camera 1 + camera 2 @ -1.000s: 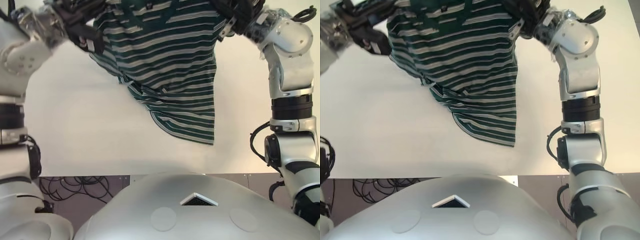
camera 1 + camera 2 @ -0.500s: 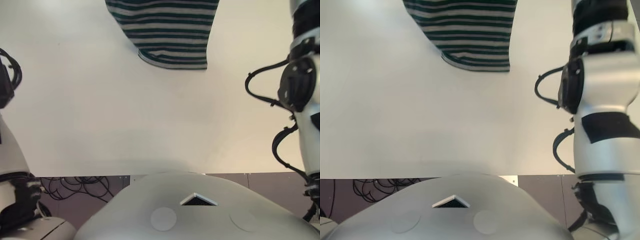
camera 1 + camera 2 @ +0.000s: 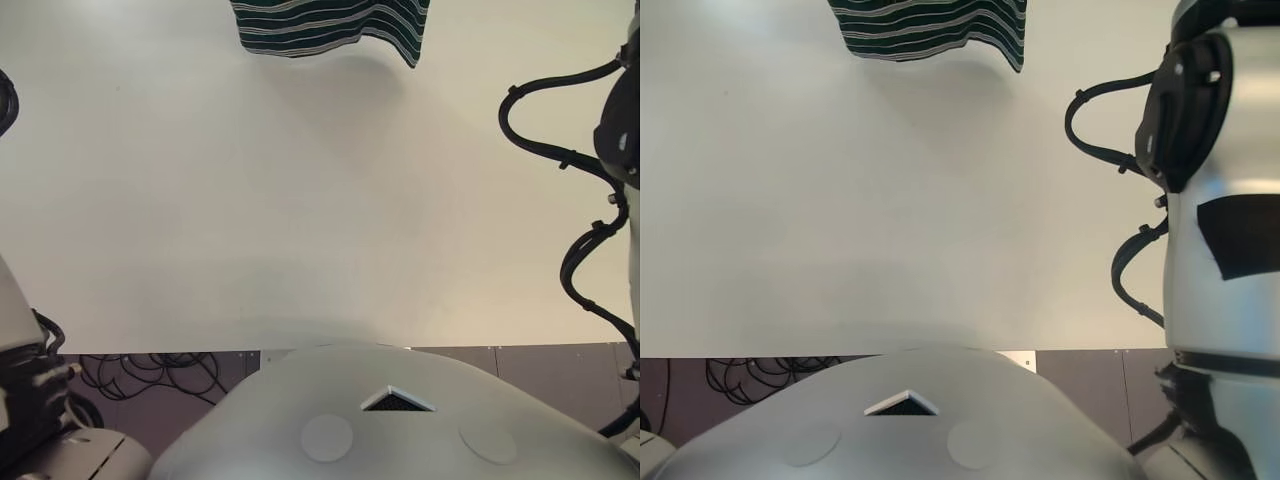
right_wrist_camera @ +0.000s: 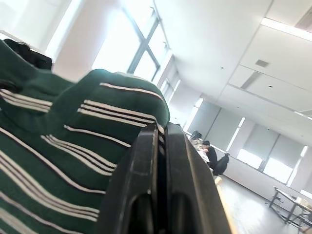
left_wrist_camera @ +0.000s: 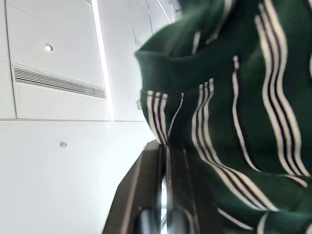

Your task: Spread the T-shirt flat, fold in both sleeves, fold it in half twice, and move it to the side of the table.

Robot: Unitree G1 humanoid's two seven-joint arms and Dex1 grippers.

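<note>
Wrist views show both arms' jaws clamped on the T-shirt (image 5: 234,97), its hem dangling over the table (image 3: 300,200).

Left gripper (image 5: 163,152): dark fingers (image 5: 146,187) pressed together, cloth pinched at the tips. T-shirt (image 5: 243,112), dark green with white stripes, bunched up against the fingers and draped along one side. Behind: white panels (image 5: 53,180), slotted vent (image 5: 58,82), long light strip (image 5: 103,58), small round fitting (image 5: 48,47).
</note>
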